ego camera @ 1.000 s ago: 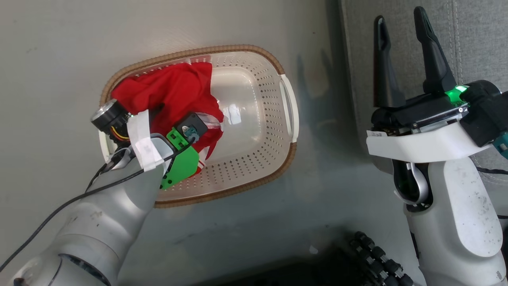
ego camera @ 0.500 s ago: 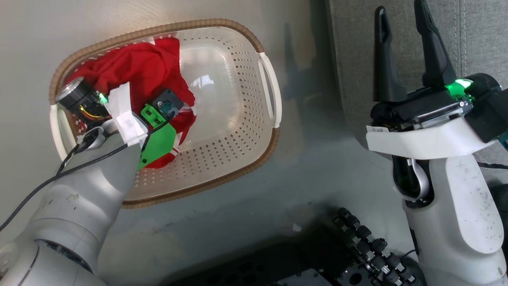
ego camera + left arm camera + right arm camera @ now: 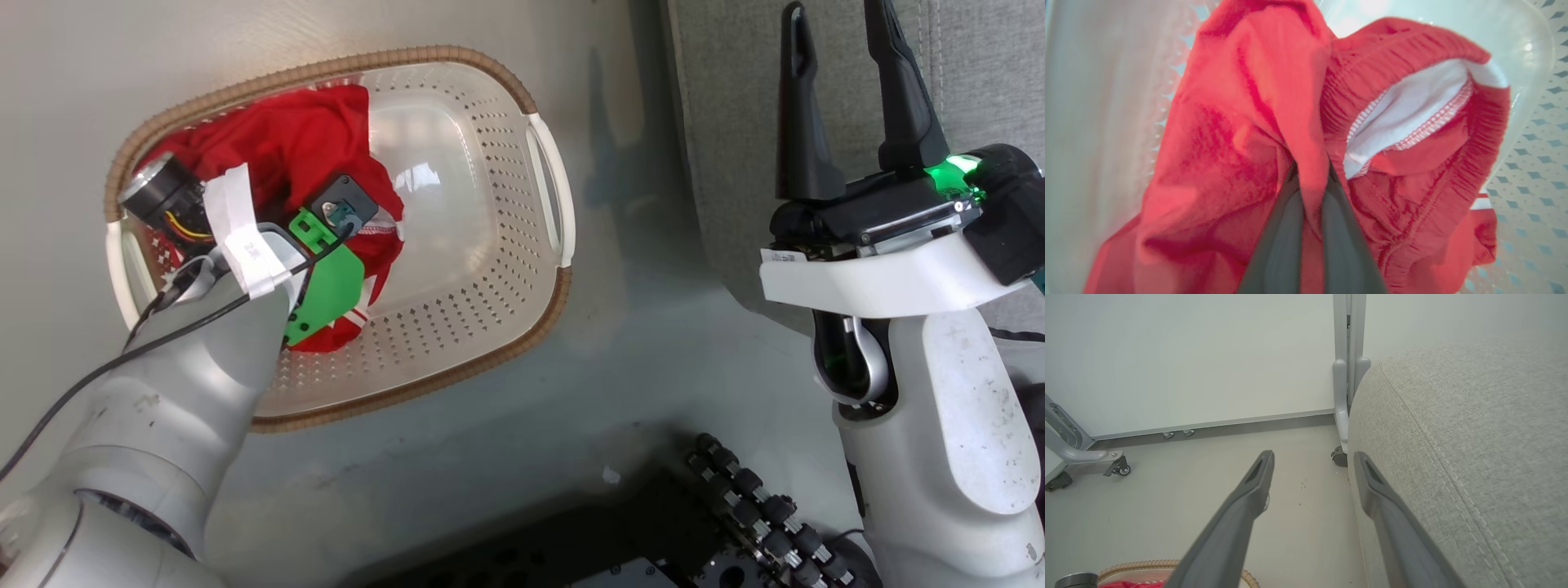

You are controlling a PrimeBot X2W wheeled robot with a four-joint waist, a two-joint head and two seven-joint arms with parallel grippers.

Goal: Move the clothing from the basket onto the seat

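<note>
Left hand [image 3: 1312,173] clenched on red jersey clothing [image 3: 1216,143], cream perforated basket [image 3: 490,269] beneath. Next: lift across to grey fabric seat [image 3: 1453,437] beside released right hand [image 3: 1314,457].

open floor [image 3: 637,327] gap, basket [image 3: 490,269] left, seat [image 3: 727,163] right

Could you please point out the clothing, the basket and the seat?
clothing [image 3: 1216,134]: left wrist view, on the red fold left of centre.
basket [image 3: 465,327]: head view, on its perforated inner wall.
seat [image 3: 1474,437]: right wrist view, on the grey cushion top.
</note>
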